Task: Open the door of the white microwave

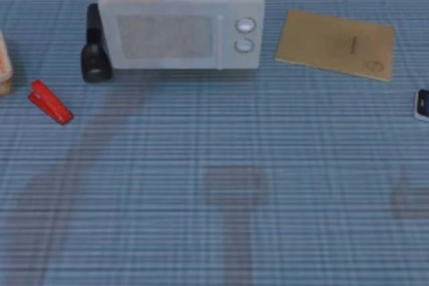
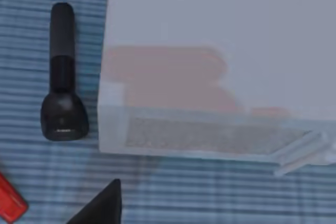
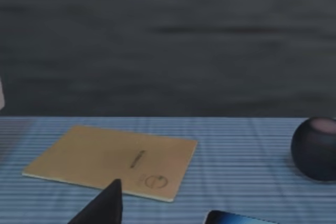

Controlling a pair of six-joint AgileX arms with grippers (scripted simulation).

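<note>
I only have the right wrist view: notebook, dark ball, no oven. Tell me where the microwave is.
Observer: The white microwave stands at the back of the table, to the left of the tan notebook.
Operator: Report the door's state.
Observer: The door looks shut, flush with the front. Its slim handle is on its right edge, beside the two knobs.
Operator: Say what crowds the oven's left side.
Observer: A black flashlight lies close against that side.
Operator: Give me the left arm's position.
Observer: The left wrist view shows the left pincer above the cloth, in front of the oven's left front corner.
</note>
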